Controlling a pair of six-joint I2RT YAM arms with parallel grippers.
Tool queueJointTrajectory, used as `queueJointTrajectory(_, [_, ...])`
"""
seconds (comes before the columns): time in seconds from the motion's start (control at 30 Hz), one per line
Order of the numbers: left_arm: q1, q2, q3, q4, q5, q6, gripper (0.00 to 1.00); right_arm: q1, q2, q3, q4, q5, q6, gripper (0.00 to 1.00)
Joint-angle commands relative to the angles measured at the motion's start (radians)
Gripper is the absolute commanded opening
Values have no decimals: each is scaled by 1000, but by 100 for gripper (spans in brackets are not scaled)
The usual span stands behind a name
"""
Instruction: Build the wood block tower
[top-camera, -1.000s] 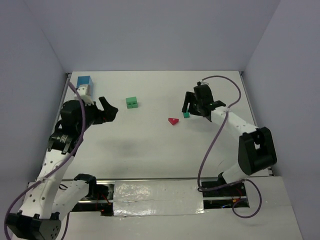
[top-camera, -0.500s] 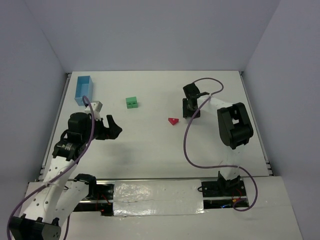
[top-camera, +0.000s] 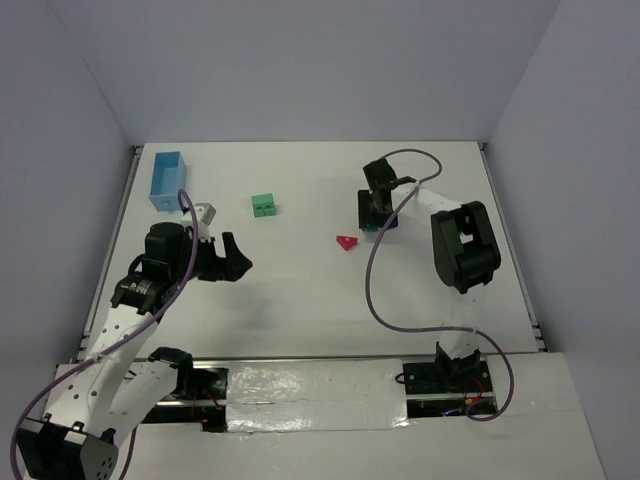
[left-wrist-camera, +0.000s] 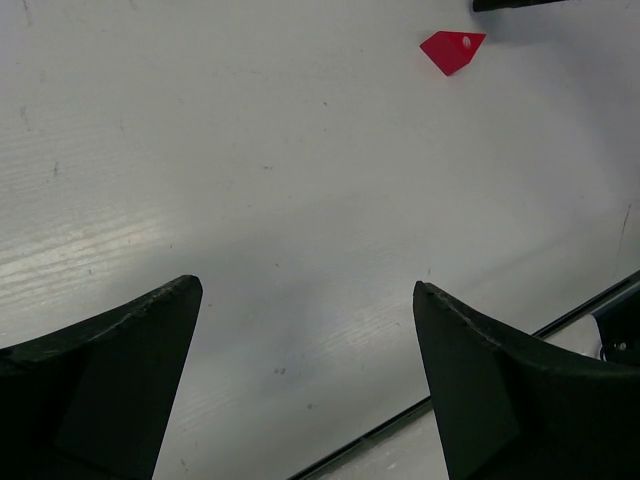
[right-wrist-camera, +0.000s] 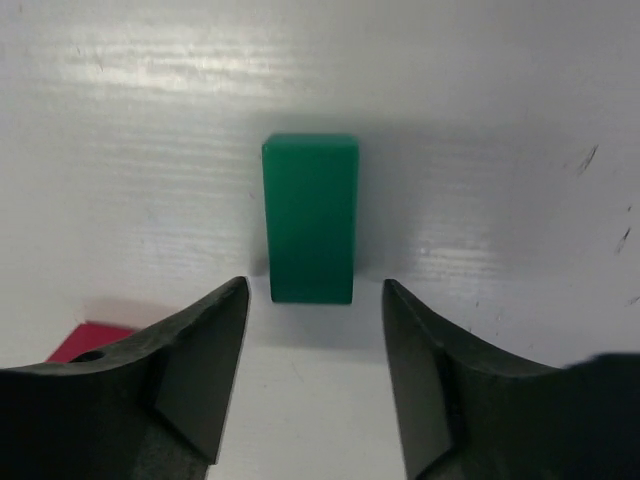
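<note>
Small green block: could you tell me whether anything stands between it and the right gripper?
Nothing visible does: the small green block lies centred before the open right gripper, and the red roof piece sits off to its side.

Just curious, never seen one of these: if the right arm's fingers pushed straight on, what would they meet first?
Probably the green block, standing right ahead, centred between the fingers.
</note>
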Motion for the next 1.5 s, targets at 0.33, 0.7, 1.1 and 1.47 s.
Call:
queueJointTrajectory(0.33, [-16,-19,16,57,65,37,100,44,-76,28,41,31,-53,22])
queueJointTrajectory(0.7, [-20,-118,-33,514,368,-500,99,394,-687,-231,191,-162,-303,21])
queueJointTrajectory(1.1, [-57,-273,-18,457,257,-726,99,786,-728,-147,176,-108,-437,20])
queueJointTrajectory(1.47, [-57,-275,-113,455,297,-671,79,863,-688,-93,171,-134,-506,20])
